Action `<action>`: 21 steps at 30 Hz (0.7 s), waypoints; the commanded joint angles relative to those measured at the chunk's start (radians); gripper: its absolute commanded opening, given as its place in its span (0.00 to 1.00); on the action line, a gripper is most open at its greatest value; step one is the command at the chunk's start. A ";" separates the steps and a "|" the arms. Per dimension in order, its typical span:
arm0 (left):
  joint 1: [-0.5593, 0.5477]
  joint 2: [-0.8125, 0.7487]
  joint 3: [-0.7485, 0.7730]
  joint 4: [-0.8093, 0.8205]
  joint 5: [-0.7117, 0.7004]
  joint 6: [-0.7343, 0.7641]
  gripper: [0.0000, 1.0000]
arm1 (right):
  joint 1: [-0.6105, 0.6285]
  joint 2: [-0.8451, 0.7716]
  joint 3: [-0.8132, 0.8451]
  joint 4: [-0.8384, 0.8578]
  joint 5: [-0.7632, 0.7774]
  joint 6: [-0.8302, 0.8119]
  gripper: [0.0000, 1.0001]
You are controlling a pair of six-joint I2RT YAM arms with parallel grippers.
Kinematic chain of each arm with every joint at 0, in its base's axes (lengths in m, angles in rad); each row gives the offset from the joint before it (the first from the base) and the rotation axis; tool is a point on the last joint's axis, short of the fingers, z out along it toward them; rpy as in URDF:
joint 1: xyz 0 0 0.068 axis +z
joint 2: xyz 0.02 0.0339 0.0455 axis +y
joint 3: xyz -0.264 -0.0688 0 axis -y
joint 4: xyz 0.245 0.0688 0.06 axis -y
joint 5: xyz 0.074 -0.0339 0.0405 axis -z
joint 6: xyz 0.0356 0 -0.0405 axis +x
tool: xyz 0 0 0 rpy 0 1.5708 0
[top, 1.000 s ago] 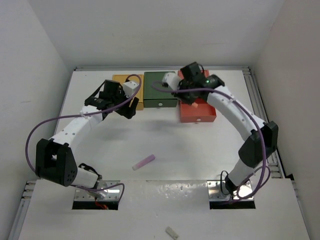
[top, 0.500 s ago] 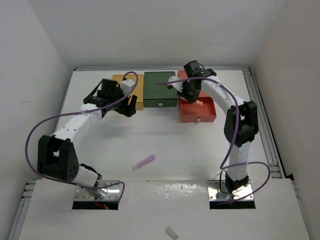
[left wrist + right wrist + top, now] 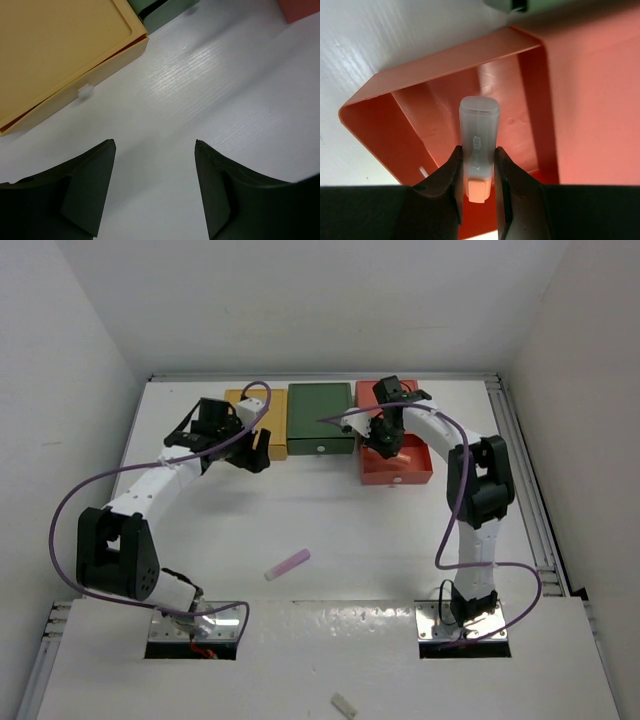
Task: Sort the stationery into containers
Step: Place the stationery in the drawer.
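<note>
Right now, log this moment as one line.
left gripper: open, near yellow box | right gripper: shut on clear tube, over open red drawer | lilac stick: unsorted

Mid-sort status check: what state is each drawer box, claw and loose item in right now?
yellow box: drawer in or nearly in.
green box: drawer shut.
red box: drawer pulled out, open.
left claw: open, empty, beside the yellow box.
right claw: shut on the tube, above the open drawer.
tube: gripped, not yet released.
lilac stick: lying loose on the table.
</note>
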 commanded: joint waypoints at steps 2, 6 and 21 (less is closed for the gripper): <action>0.020 0.025 0.014 0.036 0.042 -0.037 0.71 | 0.001 0.011 -0.026 0.069 -0.018 -0.046 0.19; 0.024 0.028 0.024 0.035 0.054 -0.043 0.70 | 0.009 0.030 -0.026 0.091 0.013 -0.052 0.42; 0.127 0.031 0.108 0.025 0.151 -0.144 0.69 | 0.163 -0.246 0.023 -0.084 -0.174 0.120 0.37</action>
